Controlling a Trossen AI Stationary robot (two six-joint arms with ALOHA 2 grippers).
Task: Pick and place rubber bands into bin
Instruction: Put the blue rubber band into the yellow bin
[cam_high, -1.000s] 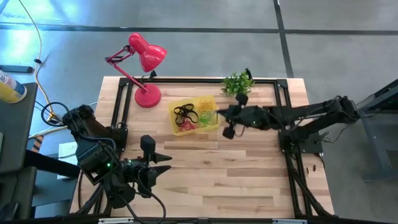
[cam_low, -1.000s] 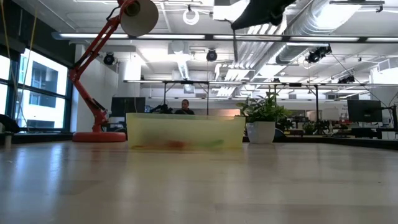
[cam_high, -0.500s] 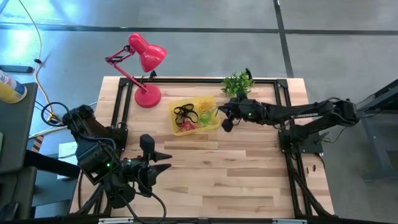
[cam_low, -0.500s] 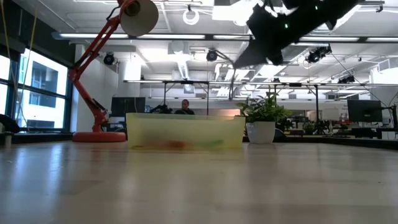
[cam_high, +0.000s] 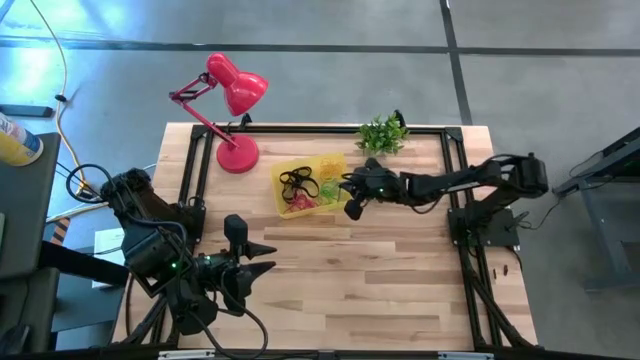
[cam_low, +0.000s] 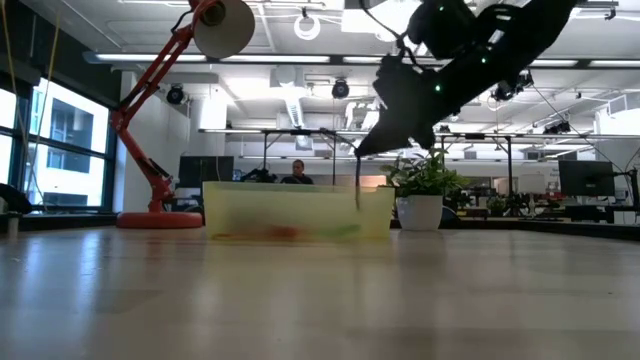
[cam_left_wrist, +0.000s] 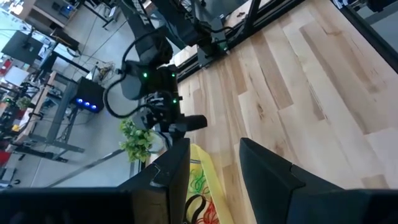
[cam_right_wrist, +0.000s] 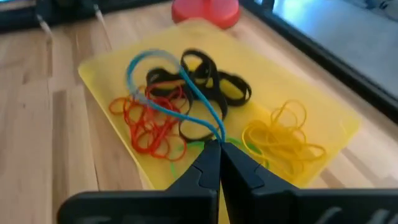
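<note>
The right gripper (cam_right_wrist: 214, 152) is pinched shut on a thin blue rubber band (cam_right_wrist: 163, 81). Below it lies the shallow translucent yellow plastic bin (cam_right_wrist: 314, 102) on the pale wooden table (cam_high: 380, 275).

No readable text, labels or numbers anywhere.

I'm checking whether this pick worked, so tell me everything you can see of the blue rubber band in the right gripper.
The blue rubber band is a thin, floppy light-blue loop, pinched at one end by the shut right gripper and hanging over the yellow bin. Its free end curves above the black bands and red bands lying inside; whether it touches them cannot be told.
</note>
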